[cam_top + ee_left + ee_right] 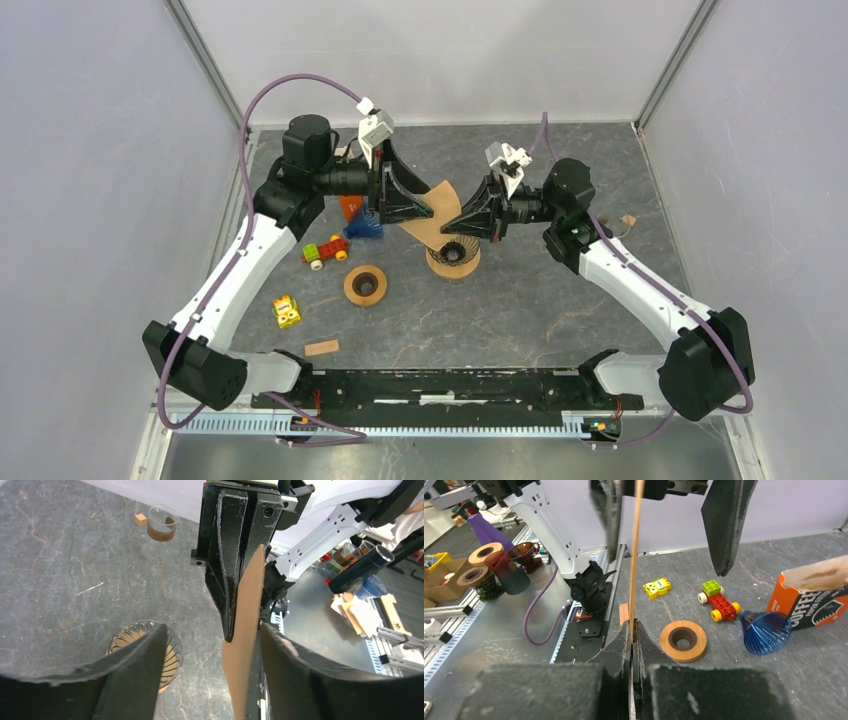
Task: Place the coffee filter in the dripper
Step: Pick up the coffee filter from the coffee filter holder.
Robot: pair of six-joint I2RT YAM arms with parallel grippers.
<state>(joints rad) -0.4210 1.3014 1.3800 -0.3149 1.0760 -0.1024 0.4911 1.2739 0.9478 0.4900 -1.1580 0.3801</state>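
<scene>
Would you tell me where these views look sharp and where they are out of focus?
Top external: sharp, evenly lit. Left wrist: left hand's fingers blurred, coffee filter crisp. Right wrist: right hand's fingers soft, toy car sharp.

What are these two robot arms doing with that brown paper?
Both arms meet at a brown paper coffee filter held in the air near the ribbed glass dripper. The right gripper is shut on the filter's edge; the left gripper is open, a finger on either side of the sheet. The filter is not in the dripper yet.
</scene>
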